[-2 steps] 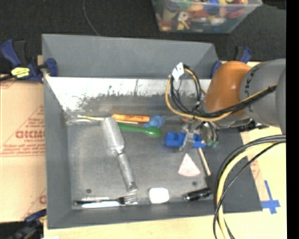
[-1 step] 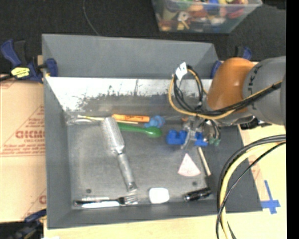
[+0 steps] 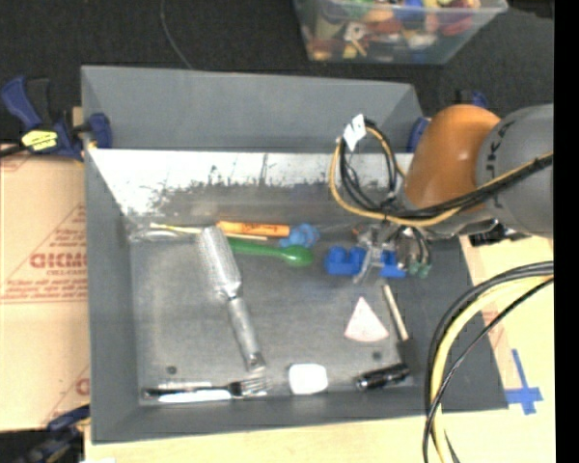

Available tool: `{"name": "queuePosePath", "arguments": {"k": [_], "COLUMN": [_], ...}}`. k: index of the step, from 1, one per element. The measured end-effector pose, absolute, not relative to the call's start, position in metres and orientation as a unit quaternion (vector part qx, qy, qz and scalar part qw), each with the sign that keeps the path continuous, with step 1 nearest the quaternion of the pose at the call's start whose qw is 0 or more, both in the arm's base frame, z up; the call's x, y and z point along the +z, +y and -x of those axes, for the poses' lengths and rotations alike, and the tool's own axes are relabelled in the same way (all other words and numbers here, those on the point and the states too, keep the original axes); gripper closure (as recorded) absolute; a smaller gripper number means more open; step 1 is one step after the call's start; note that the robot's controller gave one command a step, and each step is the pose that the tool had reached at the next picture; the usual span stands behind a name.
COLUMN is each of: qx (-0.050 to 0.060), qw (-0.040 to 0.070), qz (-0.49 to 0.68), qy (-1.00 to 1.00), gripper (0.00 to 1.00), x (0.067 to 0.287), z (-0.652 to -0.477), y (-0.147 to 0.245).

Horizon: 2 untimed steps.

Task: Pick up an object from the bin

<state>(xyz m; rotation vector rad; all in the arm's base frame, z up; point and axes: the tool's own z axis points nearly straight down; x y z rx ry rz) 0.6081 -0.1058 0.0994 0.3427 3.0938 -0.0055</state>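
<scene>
My gripper (image 3: pixel 384 252) is low at the bin's right side, close to the back wall. A small blue block (image 3: pixel 342 261) lies right beside it on the left, and another bit of blue (image 3: pixel 396 269) shows under it. Whether the gripper touches the blue thing is unclear. A green spoon (image 3: pixel 273 251) lies to the left of the block. Behind the spoon is an orange pen (image 3: pixel 254 229) with a small blue piece (image 3: pixel 304 233) at its end. In front of the gripper lie a pale pink wedge (image 3: pixel 366 322) and a thin wooden stick (image 3: pixel 396 313).
A clear plastic bottle-like tool (image 3: pixel 230 292) lies slanted in the middle left. Along the front wall lie a fork (image 3: pixel 207 391), a white oval piece (image 3: pixel 308 378) and a black marker (image 3: pixel 381 378). The arm with its orange cover and cables comes in over the right rim.
</scene>
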Motion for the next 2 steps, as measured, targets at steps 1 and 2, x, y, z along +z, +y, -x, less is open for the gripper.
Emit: {"name": "queuePosePath", "arguments": {"k": [1, 2], "qx": [-0.002, -0.001], "qw": [0.016, 0.015], "qz": [-0.11, -0.109], "qy": [0.994, 0.994], "gripper": [1.0, 1.0], "x": [0.118, 0.143], "z": [-0.608, -0.608], "y": [-0.106, -0.106]}}
